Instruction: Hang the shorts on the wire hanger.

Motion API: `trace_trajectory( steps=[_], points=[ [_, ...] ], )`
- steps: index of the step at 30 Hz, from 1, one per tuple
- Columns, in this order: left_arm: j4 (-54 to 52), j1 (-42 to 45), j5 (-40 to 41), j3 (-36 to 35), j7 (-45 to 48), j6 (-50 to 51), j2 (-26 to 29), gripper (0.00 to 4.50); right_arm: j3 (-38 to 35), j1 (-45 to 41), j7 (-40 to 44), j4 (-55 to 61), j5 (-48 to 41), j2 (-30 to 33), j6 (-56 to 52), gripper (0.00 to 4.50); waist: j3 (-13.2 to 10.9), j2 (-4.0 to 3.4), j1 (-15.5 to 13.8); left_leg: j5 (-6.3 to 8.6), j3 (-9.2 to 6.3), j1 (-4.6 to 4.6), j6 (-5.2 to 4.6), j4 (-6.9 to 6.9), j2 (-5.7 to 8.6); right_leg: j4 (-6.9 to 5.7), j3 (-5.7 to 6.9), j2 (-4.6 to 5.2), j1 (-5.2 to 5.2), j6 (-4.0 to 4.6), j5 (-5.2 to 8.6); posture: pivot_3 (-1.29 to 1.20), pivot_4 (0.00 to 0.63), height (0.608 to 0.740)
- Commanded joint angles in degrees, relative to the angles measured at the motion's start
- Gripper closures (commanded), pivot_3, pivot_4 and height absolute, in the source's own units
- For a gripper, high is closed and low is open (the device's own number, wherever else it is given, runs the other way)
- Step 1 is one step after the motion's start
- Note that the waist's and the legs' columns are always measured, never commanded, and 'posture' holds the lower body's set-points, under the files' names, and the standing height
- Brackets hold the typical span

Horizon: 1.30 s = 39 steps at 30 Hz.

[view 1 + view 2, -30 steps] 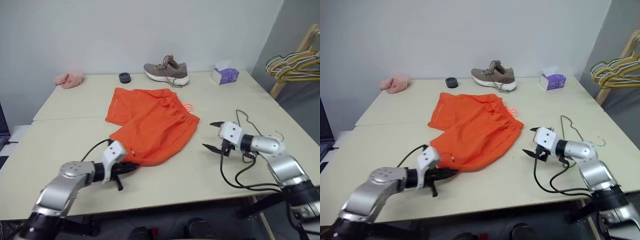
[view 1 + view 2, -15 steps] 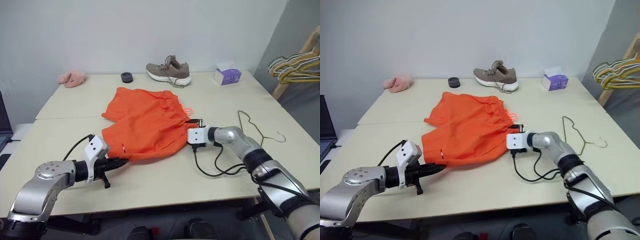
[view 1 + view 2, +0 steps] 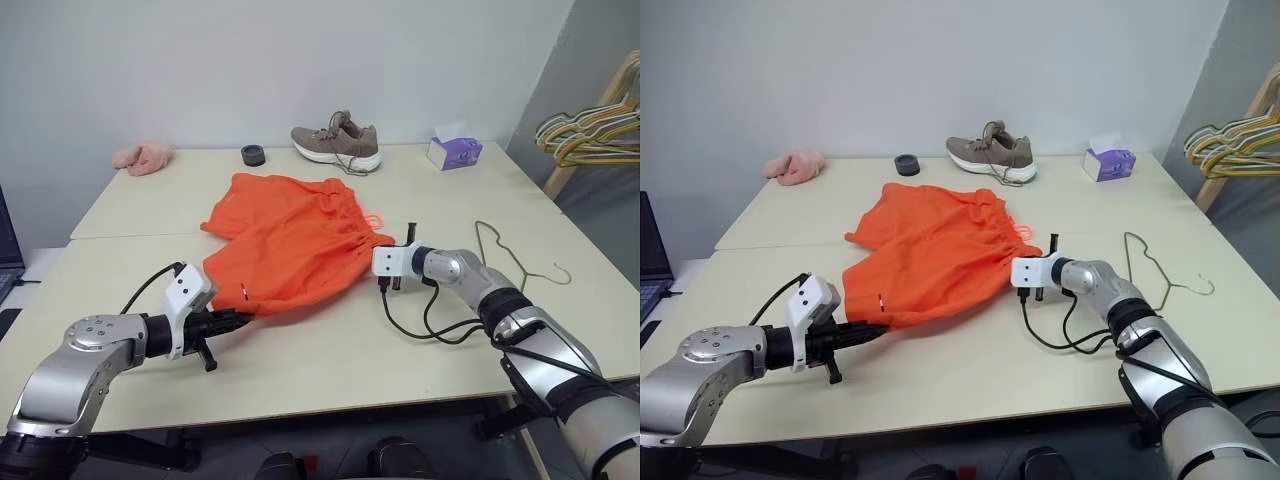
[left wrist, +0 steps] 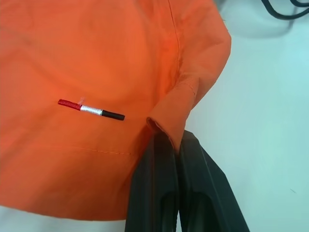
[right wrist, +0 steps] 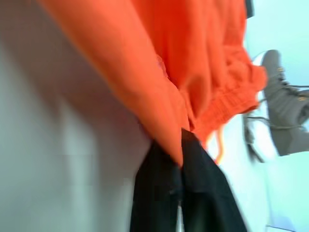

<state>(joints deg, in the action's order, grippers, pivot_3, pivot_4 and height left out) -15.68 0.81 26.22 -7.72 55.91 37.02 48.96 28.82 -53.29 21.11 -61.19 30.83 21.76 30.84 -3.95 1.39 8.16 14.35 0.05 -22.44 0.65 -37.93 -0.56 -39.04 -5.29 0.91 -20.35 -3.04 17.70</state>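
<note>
The shorts (image 3: 290, 245) are bright orange and lie spread in the middle of the desk (image 3: 120, 210). A small red, white and black tag (image 4: 91, 110) is sewn on the cloth near one leg hem. A neon loop of string (image 3: 376, 215) peeks out at the gathered waist.

The left gripper (image 3: 238, 320) is pinched tight on a corner of the leg hem, at the side of the shorts nearest the robot. In the left wrist view its two black fingers (image 4: 159, 193) press together with a fold of orange cloth between them.

The right gripper (image 3: 1028, 262) is squeezed tight on the edge of the shorts by the waist. In the right wrist view its fingers (image 5: 203, 193) nip the orange cloth.

The wire hanger (image 3: 515, 258) is thin and lies flat on the desk, to the right of the shorts and apart from them.

At the far side of the desk sit a brown shoe (image 3: 335, 143), a small dark round thing (image 3: 251, 154), a pink cloth (image 3: 140, 156) and a purple tissue box (image 3: 453, 151). More hangers (image 3: 590, 125) hang on a wooden rack at the right edge.
</note>
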Motion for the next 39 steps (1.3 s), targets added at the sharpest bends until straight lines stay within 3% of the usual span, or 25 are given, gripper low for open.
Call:
trace_trajectory(
  steps=[1,8,11,17,26,39],
  points=[
    [-1.8,0.3,-1.7,2.2,1.7,-1.5,2.3,4.5,-0.4,-1.0,1.1,2.9,0.6,3.5,3.4,4.49,0.0,-0.01,-0.1,0.0,0.01,0.0,0.0,0.0,0.02,0.0,0.0,0.0,0.0,0.0,0.0,-0.04,0.003,0.74],
    [-4.1,-3.9,-2.5,5.1,5.0,-3.3,5.0,4.5,-1.2,6.3,15.7,17.2,-3.2,12.6,4.9,4.49,0.0,-0.01,-0.2,0.0,-0.03,-0.01,0.0,0.02,0.0,0.03,-0.02,0.03,0.03,0.0,0.0,-0.04,0.01,0.74],
    [-5.0,-6.7,-2.4,5.7,7.4,-3.8,6.9,4.5,-2.8,13.5,28.4,33.0,-9.8,18.3,-1.1,4.49,0.0,-0.06,-0.3,0.01,-0.06,-0.02,-0.01,0.03,-0.02,0.04,-0.01,0.04,0.04,-0.01,0.01,-0.05,0.012,0.74],
    [-5.8,-12.5,-2.9,5.3,11.8,-7.2,10.5,4.5,-5.5,25.8,43.6,60.4,-20.2,25.9,-20.2,4.49,-0.1,-0.12,-0.4,0.01,-0.04,0.07,-0.02,0.01,-0.05,0.03,-0.01,0.08,0.11,0.06,0.06,-0.06,0.018,0.74],
    [-10.5,-21.3,2.0,2.0,19.3,-7.4,14.6,4.5,-7.4,31.5,51.3,75.1,-25.9,30.7,-33.3,4.49,-0.1,-0.1,-1.6,0.02,0.12,0.49,-0.02,0.04,-0.08,0.09,0.04,0.19,0.11,0.25,0.3,-0.06,0.019,0.74],
    [-13.4,-26.8,2.8,1.5,20.5,-8.9,14.2,4.5,-6.0,38.1,57.7,88.3,-34.1,33.0,-44.2,4.49,-0.2,-0.14,-3.4,0.02,0.1,0.51,-0.02,0.09,-0.1,0.07,0.12,0.2,0.1,0.5,0.7,-0.06,0.023,0.74]
  ],
)
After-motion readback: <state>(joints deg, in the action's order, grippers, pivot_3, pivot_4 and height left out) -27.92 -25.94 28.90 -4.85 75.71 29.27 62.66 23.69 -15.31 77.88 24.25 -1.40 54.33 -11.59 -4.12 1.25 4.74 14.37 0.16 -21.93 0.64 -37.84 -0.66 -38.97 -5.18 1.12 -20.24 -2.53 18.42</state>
